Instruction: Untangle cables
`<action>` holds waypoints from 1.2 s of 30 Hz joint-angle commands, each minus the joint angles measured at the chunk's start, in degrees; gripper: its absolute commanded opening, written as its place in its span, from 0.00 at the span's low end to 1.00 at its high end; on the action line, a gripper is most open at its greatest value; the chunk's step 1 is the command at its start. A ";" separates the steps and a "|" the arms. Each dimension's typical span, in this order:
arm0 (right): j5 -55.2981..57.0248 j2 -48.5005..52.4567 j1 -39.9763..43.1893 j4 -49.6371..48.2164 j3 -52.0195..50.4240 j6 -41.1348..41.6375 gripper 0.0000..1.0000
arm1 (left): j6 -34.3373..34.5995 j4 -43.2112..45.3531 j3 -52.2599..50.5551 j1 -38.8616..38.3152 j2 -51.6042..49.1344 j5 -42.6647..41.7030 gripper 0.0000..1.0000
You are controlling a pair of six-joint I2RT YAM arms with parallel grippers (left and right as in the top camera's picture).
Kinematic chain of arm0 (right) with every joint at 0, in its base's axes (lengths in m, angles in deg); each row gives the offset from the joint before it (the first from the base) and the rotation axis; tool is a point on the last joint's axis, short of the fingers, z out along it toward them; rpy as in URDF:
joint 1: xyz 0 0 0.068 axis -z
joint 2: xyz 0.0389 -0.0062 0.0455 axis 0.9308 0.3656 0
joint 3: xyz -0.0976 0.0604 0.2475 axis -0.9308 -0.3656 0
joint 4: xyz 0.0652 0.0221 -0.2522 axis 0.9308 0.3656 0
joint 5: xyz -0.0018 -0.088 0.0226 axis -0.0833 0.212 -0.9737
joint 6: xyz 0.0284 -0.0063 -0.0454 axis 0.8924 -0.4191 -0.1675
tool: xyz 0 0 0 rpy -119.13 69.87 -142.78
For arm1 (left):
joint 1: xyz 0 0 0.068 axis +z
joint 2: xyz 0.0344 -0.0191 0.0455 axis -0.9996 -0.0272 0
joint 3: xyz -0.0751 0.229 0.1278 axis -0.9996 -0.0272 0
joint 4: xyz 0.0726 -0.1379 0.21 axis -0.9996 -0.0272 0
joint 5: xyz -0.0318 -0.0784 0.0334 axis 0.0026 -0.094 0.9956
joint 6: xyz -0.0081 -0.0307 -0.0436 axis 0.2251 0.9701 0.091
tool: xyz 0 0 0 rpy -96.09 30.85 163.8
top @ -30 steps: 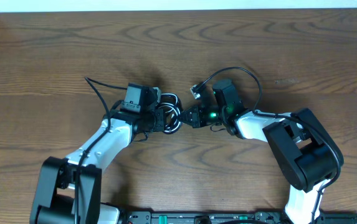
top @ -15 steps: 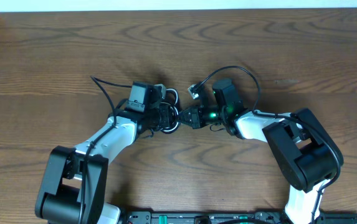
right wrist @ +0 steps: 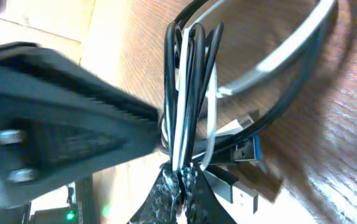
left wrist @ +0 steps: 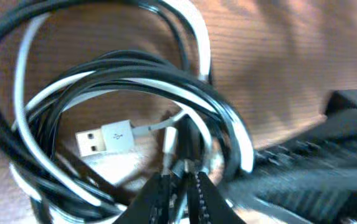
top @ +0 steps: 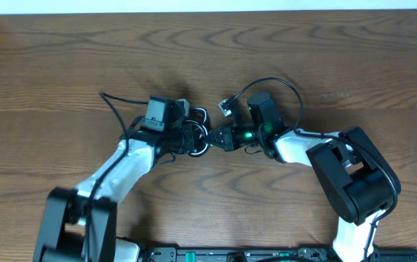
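Note:
The cables (top: pixel 199 125) are a small coil of black and white cords between my two grippers at the table's middle. In the left wrist view the coil (left wrist: pixel 134 81) loops around a white USB plug (left wrist: pixel 103 138), and my left gripper (left wrist: pixel 178 186) is slightly open beside strands of it. In the right wrist view the coil (right wrist: pixel 187 93) stands on edge, with a blue-tipped USB plug (right wrist: pixel 243 150) beside it. My right gripper (right wrist: pixel 181 186) is shut on its strands. From above, the left gripper (top: pixel 192 137) and right gripper (top: pixel 219 136) face each other.
The wooden table (top: pixel 62 65) stretches around the arms. A black arm wire (top: pixel 117 105) loops out left of the left wrist, another arcs over the right wrist (top: pixel 281 86). The left gripper's black body (right wrist: pixel 53 124) fills the left of the right wrist view.
The left arm shifted slightly right and back left over the last second, its gripper now opening slightly. The right arm has not moved.

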 commanded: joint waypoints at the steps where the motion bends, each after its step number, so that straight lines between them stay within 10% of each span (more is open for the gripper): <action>1: -1.57 0.70 -0.50 -0.20 0.48 -1.25 0.01 | -0.17 -2.01 1.44 0.13 2.84 -0.72 0.16; 36: -1.18 0.70 -0.50 -0.13 0.48 -1.25 0.01 | 3.76 -2.95 -2.27 0.07 -2.49 0.50 0.08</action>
